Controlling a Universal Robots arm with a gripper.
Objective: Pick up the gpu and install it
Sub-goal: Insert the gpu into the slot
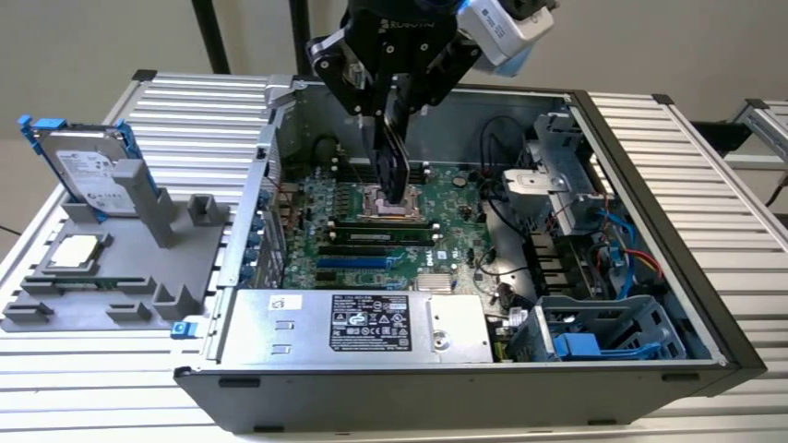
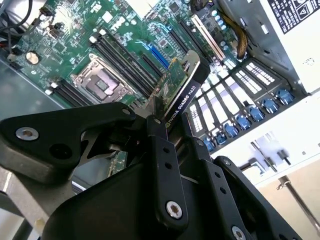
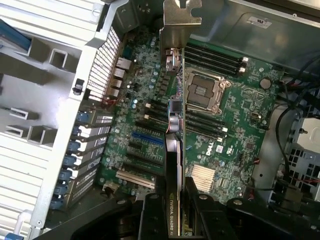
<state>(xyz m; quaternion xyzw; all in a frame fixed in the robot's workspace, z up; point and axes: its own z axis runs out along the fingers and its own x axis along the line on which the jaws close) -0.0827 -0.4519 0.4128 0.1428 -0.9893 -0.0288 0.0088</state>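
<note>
My gripper (image 1: 394, 138) is shut on the gpu (image 1: 396, 185) and holds it edge-on inside the open computer case (image 1: 640, 166), above the green motherboard (image 1: 468, 235). The card's lower end hangs over the processor socket area and does not sit in any slot. In the second wrist view my gripper (image 2: 170, 120) clamps the gpu (image 2: 186, 90), black shroud on one face and green board on the other. In the first wrist view the gpu (image 3: 174, 120) runs away from my gripper (image 3: 175, 202), ending in its silver bracket (image 3: 176, 25). A blue expansion slot (image 3: 148, 138) lies to one side of the card.
A grey fixture (image 1: 124, 277) at the exterior view's left holds a silver hard drive (image 1: 87, 171) with blue clips and a square processor chip (image 1: 77, 249). Inside the case, the power supply (image 1: 357, 323) fills the near side, and a drive cage (image 1: 591, 332) and cables (image 1: 615, 258) fill the right.
</note>
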